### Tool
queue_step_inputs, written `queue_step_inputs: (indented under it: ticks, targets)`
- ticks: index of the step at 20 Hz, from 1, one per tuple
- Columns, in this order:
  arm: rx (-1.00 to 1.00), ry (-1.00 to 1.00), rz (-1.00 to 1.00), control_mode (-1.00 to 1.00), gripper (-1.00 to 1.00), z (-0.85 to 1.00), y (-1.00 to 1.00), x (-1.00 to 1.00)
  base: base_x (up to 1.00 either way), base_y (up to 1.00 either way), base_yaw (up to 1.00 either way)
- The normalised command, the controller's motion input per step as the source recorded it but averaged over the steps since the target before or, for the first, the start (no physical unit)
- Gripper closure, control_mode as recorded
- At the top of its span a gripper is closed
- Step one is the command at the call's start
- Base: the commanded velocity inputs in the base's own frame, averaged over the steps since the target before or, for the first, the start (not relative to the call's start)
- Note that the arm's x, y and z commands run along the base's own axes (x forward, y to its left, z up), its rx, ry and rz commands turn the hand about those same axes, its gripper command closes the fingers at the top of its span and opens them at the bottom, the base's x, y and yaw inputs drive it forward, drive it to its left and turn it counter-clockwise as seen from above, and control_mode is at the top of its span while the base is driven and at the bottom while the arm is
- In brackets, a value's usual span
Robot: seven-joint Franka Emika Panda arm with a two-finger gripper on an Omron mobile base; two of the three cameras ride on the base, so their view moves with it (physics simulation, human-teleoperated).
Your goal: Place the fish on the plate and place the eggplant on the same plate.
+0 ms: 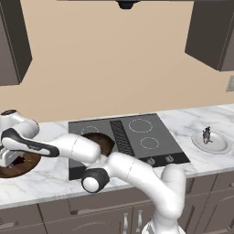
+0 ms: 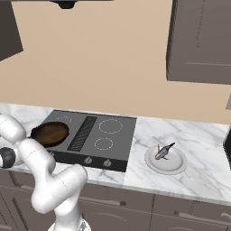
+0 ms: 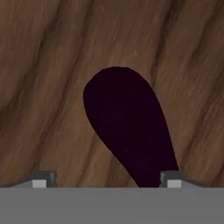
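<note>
Lying on the wooden board (image 3: 43, 87), eggplant (image 3: 127, 127) slanting between the claw (image 3: 107, 181)'s parted tips.

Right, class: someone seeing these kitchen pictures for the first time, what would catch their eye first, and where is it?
Probably the white robot arm stretched far to the left, its pincer low over a round dark wooden board on the marble counter. In the hand view a glossy dark purple eggplant lies on that board between the tips. Far right, a small silvery-grey fish already sits on a round white plate.
</note>
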Motion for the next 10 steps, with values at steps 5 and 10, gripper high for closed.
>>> queue_step_inputs:
  ticks: [5, 10]
  targets:
    - [-0.18, 0.2, 0.03, -1.0, -1.0, 0.06, 0.54, 0.56, 0.0, 0.0, 0.0]
    - [-0.21, 0.05, 0.0, -1.0, -1.0, 0.08, 0.58, 0.32, 0.0, 0.0, 0.0]
